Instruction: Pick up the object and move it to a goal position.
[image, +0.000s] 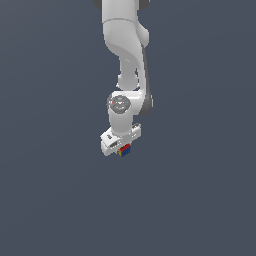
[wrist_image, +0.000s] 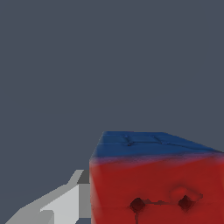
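Observation:
The tiny puzzle-like cube (image: 124, 149) with red, blue and yellow faces sits right under the white hand of my arm, at the middle of the exterior view. My gripper (image: 123, 148) is around it, and its fingers are hidden behind the hand and the cube. In the wrist view the cube (wrist_image: 157, 179) fills the near part of the picture, showing a red face and a blue face, with one grey-white finger (wrist_image: 65, 203) against its side. The jaws stand closed on the cube.
A plain dark grey-blue surface (image: 200, 200) fills the scene around the arm. The white arm (image: 127, 60) comes down from the upper middle of the exterior view.

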